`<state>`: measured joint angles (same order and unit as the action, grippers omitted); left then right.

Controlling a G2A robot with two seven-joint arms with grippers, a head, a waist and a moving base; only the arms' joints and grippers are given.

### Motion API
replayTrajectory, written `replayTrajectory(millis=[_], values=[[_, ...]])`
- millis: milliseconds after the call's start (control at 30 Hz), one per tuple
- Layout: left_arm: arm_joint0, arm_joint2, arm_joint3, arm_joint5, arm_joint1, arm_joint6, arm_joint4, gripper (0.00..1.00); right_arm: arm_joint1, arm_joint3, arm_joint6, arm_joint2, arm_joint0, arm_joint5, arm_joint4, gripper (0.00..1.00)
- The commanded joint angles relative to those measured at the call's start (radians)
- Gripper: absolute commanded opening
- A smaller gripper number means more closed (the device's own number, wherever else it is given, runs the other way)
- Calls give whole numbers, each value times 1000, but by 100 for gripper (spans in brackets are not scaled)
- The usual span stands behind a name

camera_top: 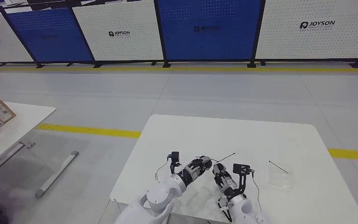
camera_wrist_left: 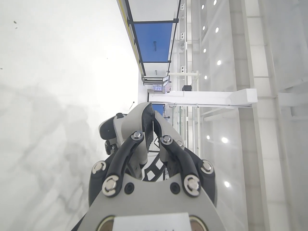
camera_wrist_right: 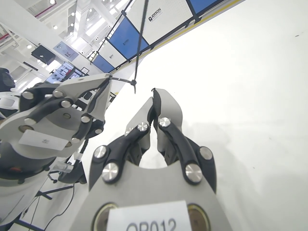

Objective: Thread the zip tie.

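At the left claw, clamped on the zip tie beside its head above the tabletop, we see a short tip seemingly through; right claw closed, empty, pull-through remaining, we reckon.

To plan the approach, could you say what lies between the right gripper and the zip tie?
Nothing: in the right wrist view, a bare gap separates the right gripper from the zip tie.

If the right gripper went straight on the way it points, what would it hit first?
Probably the zip tie, held just ahead by the left gripper, though depth is unclear.
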<state>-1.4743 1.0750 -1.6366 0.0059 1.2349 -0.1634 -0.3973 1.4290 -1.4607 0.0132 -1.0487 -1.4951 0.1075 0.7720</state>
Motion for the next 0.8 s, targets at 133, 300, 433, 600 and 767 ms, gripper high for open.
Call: replayTrajectory(millis=[133, 300, 433, 600, 767], values=[[0, -1, 1, 6, 0, 5, 8, 0, -2, -1, -11, -6, -5, 17, -14, 21], [1, -9, 2, 9, 1, 4, 22, 0, -6, -17, -14, -16, -16, 16, -8, 33], [0, -11, 0, 6, 1, 7, 30, 0, -7, -24, -12, -16, -19, 11, -5, 30], [-3, -12, -1, 3, 0, 2, 39, 0, -7, -28, -14, -14, -18, 6, -3, 24], [-6, -12, -3, 4, -1, 1, 52, 0, -8, -37, -15, -11, -17, 2, 1, 24]])
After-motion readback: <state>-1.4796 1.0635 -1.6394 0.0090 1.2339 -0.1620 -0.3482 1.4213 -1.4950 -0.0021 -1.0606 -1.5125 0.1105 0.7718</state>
